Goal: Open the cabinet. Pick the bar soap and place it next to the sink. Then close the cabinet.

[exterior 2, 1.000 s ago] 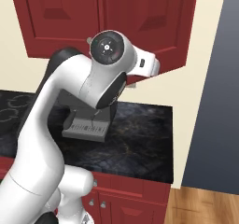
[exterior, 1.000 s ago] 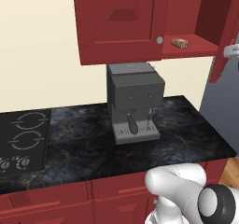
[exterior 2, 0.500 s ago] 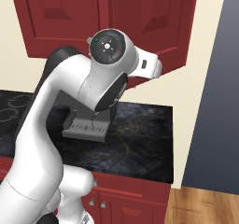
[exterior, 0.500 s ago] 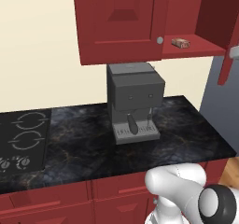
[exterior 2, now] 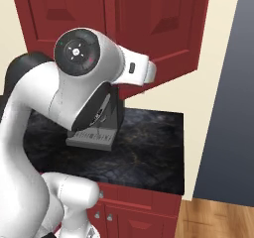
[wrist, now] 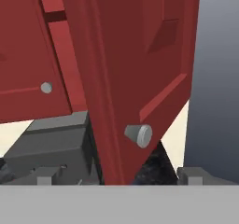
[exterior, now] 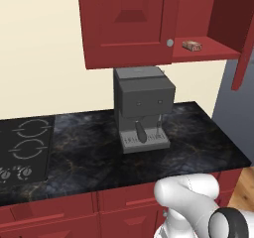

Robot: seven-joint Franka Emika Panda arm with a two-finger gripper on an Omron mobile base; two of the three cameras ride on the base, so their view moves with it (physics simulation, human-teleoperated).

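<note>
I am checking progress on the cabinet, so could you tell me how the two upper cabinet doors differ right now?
The right cabinet door is swung out wide, baring the shelf with the bar soap; the left cabinet door is shut flat. In the left base view the right door shows edge-on, the left door face-on. Both are dark red, raised-panelled, with round silver knobs.

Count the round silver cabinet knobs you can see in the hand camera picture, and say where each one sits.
2. One knob sits on the closed door at the left; the other knob sticks out near the lower edge of the open cabinet door, centre frame. Others may be hidden.
</note>
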